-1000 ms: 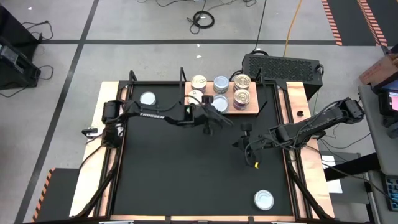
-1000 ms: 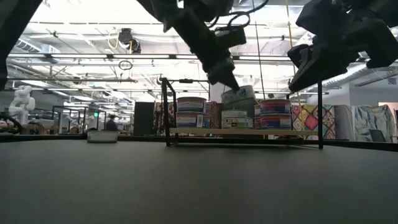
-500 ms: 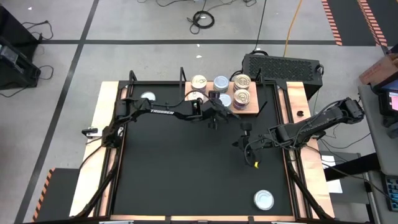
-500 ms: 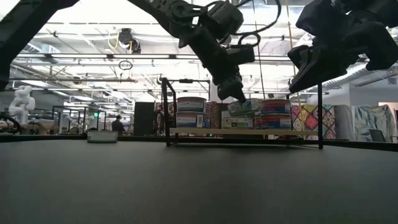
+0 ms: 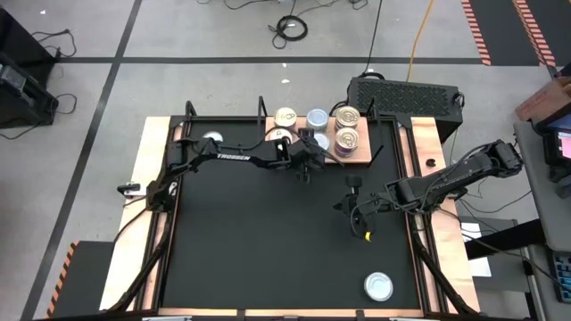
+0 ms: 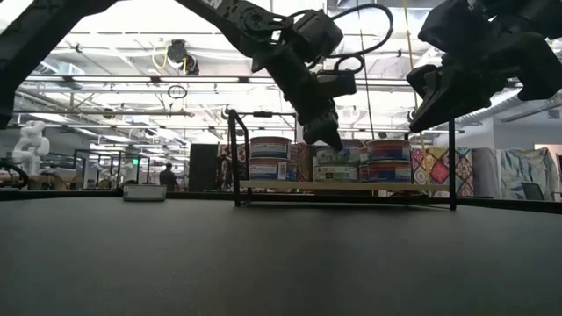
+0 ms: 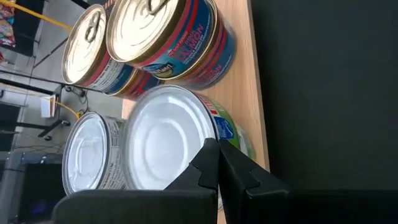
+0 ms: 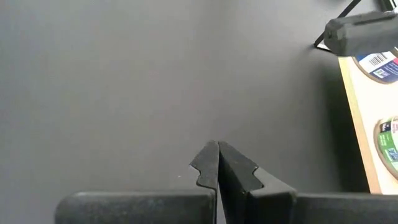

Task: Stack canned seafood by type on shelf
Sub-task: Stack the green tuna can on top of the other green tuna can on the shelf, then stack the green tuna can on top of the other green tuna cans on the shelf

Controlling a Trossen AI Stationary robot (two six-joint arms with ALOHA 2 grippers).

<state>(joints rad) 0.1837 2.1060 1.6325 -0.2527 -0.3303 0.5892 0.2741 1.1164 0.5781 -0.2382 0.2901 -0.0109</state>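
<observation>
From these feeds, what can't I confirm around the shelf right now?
- Left gripper: in the high view its own arm covers the tin below; whether the tin has been let go is unclear.
- Front silver-topped tin: left wrist view, near edge hidden behind the fingers.
- Shelf: low view, rear tins hidden by front stacks.
- Tin labels: too small in the high view.
- Right gripper: waits over the mat.

Off the table's far right corner sits a black perforated box (image 5: 406,92); a coiled black cable (image 5: 291,28) and orange cable (image 5: 417,40) lie on the floor beyond.
</observation>
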